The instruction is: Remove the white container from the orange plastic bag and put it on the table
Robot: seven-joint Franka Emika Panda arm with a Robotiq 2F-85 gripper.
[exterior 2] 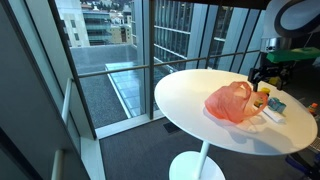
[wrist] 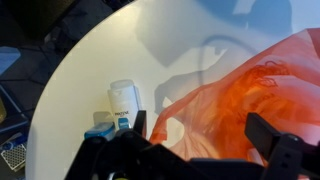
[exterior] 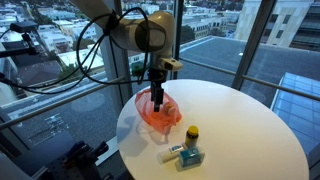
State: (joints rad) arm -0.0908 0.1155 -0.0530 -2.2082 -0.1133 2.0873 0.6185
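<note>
Two fingers (wrist: pixel 272 140) gaping wide, tool (exterior: pixel 157 98) gripping nothing, hovering above orange plastic bag (exterior: pixel 160 115); white container in view. Entering bag's mouth, avoiding film, seems best.

orange plastic bag (wrist: pixel 268 92) cut off at rt edge, contents unclear.

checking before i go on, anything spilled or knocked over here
Nothing stands out: the orange plastic bag lies crumpled on the table, and the yellow-capped bottle beside it stands upright.
</note>
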